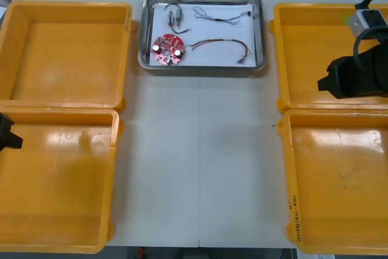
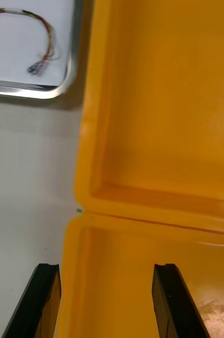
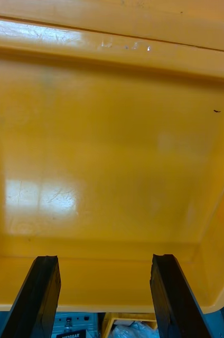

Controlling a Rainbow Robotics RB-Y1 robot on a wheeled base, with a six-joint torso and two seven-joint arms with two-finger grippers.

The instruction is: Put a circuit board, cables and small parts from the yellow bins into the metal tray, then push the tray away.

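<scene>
At 12 o'clock on the tabletop (image 1: pixel 200 150), close to the far edge: metal tray (image 1: pixel 202 67), long axis running 9 to 3 o'clock. Holds, on its white lining, a round red circuit board (image 1: pixel 168 49) at 7 o'clock, small metal parts (image 1: pixel 176 17) at 11, a thin twisted cable (image 1: pixel 221 16) at 1 (probably the blue and white one, too fine to be sure) and a red and yellow cable (image 1: pixel 221 43) at 4. Looks fully loaded, leaving only the push, if that is not done already, given how little tabletop remains beyond.

Over the seam between the far right yellow bin (image 1: pixel 315 40) and the near right yellow bin (image 1: pixel 339 180): right gripper (image 1: pixel 327 80), jaws spread wide with nothing between. From its wrist, straddles the near bin's inner wall, with the tray's corner and the red and yellow cable's end beyond. Puts the tray at roughly 10 o'clock from this gripper, near, short side facing it.

At 9 o'clock, above the near left yellow bin (image 1: pixel 60 186): left gripper (image 1: pixel 9 134), jaws likewise parted and empty. Tray at 2 o'clock from there, well apart. Favours the right arm for any shove toward 12, best applied mid-way along the long near rim to avoid skewing.
</scene>
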